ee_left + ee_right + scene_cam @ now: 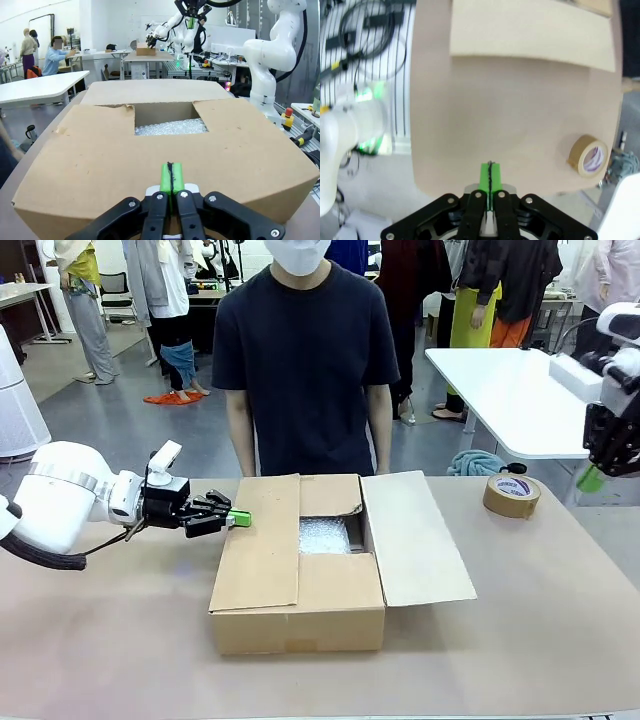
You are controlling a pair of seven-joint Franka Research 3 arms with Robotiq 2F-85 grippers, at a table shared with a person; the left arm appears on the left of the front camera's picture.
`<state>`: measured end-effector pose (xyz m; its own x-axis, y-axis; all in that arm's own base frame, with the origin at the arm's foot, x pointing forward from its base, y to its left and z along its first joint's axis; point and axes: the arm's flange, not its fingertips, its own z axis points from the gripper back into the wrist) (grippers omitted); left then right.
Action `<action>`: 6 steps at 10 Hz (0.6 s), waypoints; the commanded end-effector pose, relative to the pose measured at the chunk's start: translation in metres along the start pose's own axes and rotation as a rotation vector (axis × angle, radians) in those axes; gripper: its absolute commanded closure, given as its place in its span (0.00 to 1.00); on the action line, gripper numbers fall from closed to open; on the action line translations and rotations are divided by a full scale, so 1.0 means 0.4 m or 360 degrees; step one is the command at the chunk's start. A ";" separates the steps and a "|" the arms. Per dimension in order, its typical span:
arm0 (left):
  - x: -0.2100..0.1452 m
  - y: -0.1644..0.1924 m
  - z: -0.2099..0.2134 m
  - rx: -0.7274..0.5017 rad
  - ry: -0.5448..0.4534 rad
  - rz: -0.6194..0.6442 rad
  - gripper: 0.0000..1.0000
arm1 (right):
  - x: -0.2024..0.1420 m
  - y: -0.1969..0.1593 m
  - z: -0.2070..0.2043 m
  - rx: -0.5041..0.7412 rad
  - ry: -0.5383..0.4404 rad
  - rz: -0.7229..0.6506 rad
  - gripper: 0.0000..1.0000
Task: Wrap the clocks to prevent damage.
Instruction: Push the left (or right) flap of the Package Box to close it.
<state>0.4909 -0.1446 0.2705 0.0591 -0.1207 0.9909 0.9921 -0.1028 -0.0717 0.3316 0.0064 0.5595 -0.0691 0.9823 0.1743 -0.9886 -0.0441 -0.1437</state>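
Seen in the middle of the table [120, 640]: a cardboard box [300, 605] with bubble wrap [323, 536] inside, left gripper [238, 519] pinched together and empty right at its left flap, right gripper [592, 478] also pinched together, up at the far right near the tape roll [511, 495].

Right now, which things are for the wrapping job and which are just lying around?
For the job: cardboard box, partly open; bubble wrap inside it; tape roll, apart from the box.
Lying about: teal cloth, farther back.
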 end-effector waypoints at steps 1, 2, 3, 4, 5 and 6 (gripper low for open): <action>-0.007 0.001 0.000 0.0003 0.0016 0.0005 1.00 | -0.084 -0.072 -0.067 -0.0065 -0.0419 -0.0123 0.99; -0.007 0.001 0.000 0.0003 0.0016 0.0005 1.00 | -0.133 -0.107 -0.106 -0.0144 -0.0508 -0.0295 0.99; -0.007 0.001 0.000 0.0003 0.0016 0.0005 1.00 | -0.173 -0.139 -0.155 -0.0180 -0.0568 -0.0423 0.99; -0.007 0.001 0.000 0.0003 0.0016 0.0005 1.00 | -0.194 -0.133 -0.212 -0.0165 -0.0612 -0.0447 0.99; -0.007 0.001 0.000 0.0003 0.0016 0.0005 1.00 | -0.203 -0.128 -0.248 -0.0158 -0.0624 -0.0428 0.99; -0.007 0.001 0.000 0.0003 0.0016 0.0005 1.00 | -0.206 -0.133 -0.266 -0.0157 -0.0645 -0.0418 0.99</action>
<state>0.4909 -0.1447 0.2704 0.0592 -0.1207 0.9909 0.9921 -0.1028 -0.0717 0.4016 -0.0605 0.4545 0.1677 0.8081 0.5646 -0.9573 0.2704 -0.1027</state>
